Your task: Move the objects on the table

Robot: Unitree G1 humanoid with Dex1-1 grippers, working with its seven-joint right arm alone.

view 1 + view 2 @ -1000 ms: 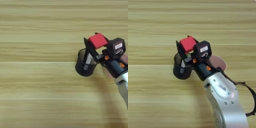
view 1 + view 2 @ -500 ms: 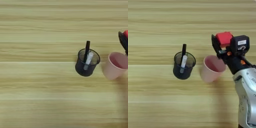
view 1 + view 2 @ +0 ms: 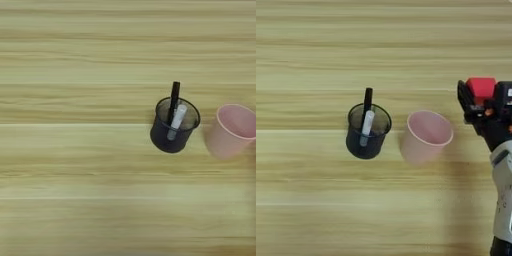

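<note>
Wooden table (image 3: 75, 165) holds a dark cup (image 3: 368, 131) with the marker (image 3: 367, 102) inside, pink cup (image 3: 426, 136) just beside it. Right gripper (image 3: 476, 95) pinches the red cube (image 3: 480, 88) near the table's right edge.

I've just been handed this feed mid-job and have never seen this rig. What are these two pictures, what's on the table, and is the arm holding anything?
Both pictures come from one stereo camera on a humanoid robot's head, looking straight down on a wooden table. They show the same scene; the right eye view reaches a little further right.

Only the right eye view shows the robot's right arm, coming in at the right edge. At its end is the tool, two black fingers that are shut on a small red cube, held to the right of the cups.

On the table stand a dark see-through cup with a slim black marker pen leaning inside it, and to its right a pale pink cup, open side up. The two cups stand apart, not touching.
</note>
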